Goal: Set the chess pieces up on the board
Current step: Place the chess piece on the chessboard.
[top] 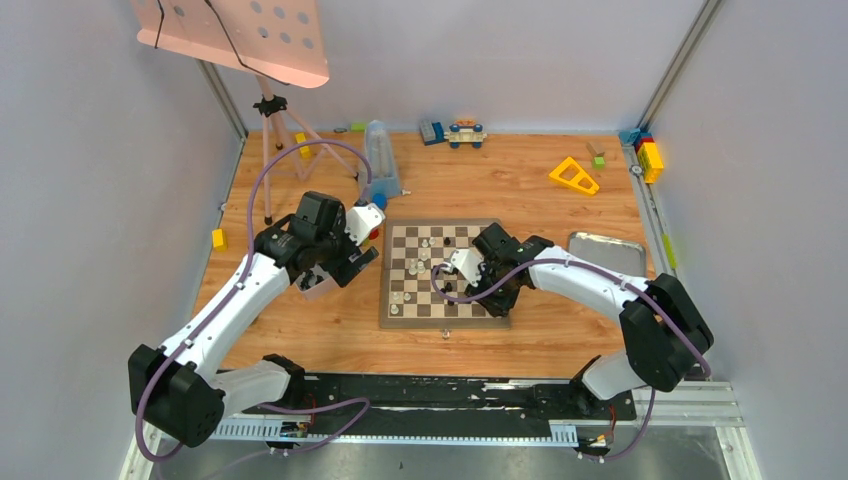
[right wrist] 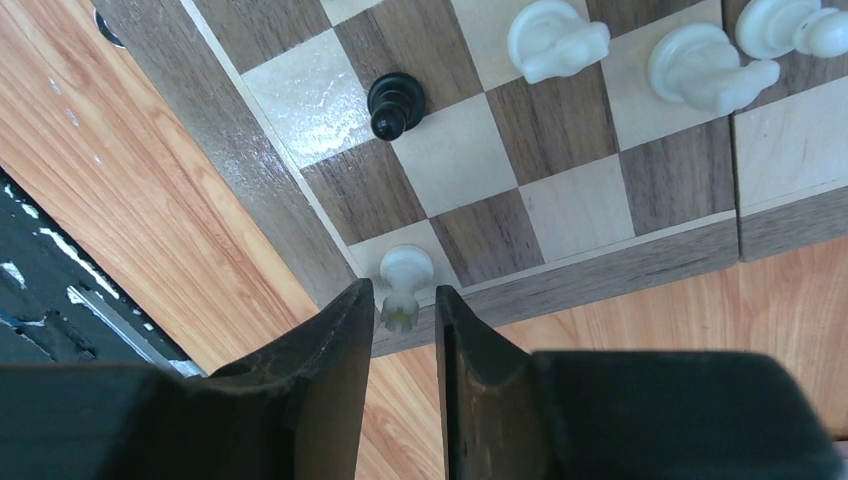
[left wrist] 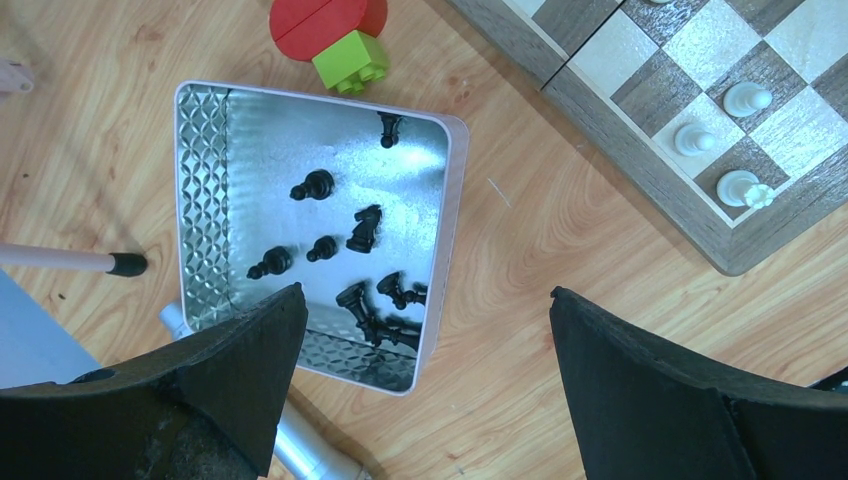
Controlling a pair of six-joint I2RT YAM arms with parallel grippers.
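The board lies mid-table with several white pieces on its left half. In the right wrist view a white rook stands on the board's corner square. My right gripper straddles the rook's top, narrowly open, with a slim gap on each side. A black pawn stands two squares away, and white pieces beyond it. My left gripper hangs wide open and empty over the edge of a small metal tin holding several black pieces.
A red and green block sits between the tin and the board edge. A tripod leg lies left of the tin. A grey metal tray is right of the board, with a yellow triangle and toy blocks behind.
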